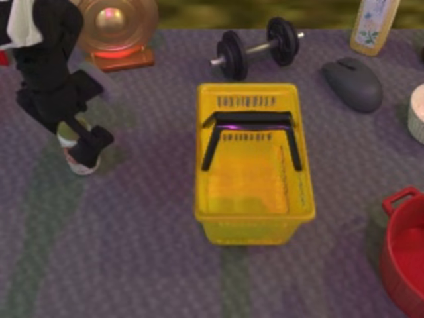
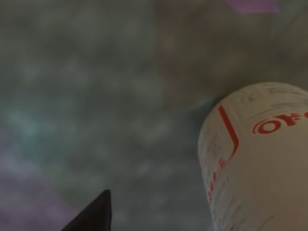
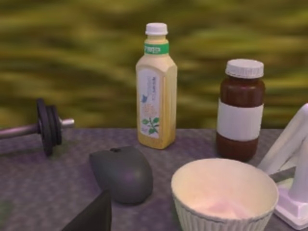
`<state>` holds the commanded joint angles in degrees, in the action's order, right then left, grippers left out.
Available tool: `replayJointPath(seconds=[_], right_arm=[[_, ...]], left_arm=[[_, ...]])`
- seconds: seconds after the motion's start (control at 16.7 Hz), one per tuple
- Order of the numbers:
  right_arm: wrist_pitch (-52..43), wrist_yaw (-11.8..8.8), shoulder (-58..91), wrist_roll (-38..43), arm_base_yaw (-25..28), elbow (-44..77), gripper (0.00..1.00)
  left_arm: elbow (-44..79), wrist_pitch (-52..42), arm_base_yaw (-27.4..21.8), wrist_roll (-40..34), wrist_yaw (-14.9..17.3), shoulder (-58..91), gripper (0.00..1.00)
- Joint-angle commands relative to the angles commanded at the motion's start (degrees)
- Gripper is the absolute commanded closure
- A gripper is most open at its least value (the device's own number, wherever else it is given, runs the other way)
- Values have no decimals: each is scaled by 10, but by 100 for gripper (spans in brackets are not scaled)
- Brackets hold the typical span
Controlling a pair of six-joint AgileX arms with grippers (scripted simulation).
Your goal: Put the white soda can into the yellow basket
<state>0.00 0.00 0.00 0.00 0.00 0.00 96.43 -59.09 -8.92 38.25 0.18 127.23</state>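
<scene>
The white soda can (image 1: 78,167) with red marks sits on the table's left side, mostly covered by my left gripper (image 1: 85,151), which is down over it. In the left wrist view the can (image 2: 260,159) fills one side. A clear gap separates it from the one dark fingertip (image 2: 96,214) that shows, and the other finger is hidden, so the jaws stand open. The yellow basket (image 1: 255,224) stands in the middle of the table, black handles folded across it. My right arm is outside the top view; its wrist view shows one fingertip (image 3: 94,216), set wide, with nothing held.
Behind the basket lies a black dumbbell (image 1: 258,46). At the right are a grey mouse (image 1: 352,83), a cream bottle (image 1: 374,23), a white bowl (image 1: 417,112) and a red pot (image 1: 407,255). A bronze disc on a red base (image 1: 112,30) stands back left. A brown jar (image 3: 242,108) stands by the bottle.
</scene>
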Motion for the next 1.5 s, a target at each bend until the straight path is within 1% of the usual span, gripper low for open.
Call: replayJointPath(seconds=[0.24,1.02,1.08,1.5], right_arm=[[0,0,0,0,0,0,0],[0,0,0,0,0,0,0],[0,0,0,0,0,0,0],[0,0,0,0,0,0,0]], left_arm=[[-2,2,0,0,0,1,0],[-2,2,0,0,0,1,98],[-2,2,0,0,0,1,100],[-2,2,0,0,0,1,100]])
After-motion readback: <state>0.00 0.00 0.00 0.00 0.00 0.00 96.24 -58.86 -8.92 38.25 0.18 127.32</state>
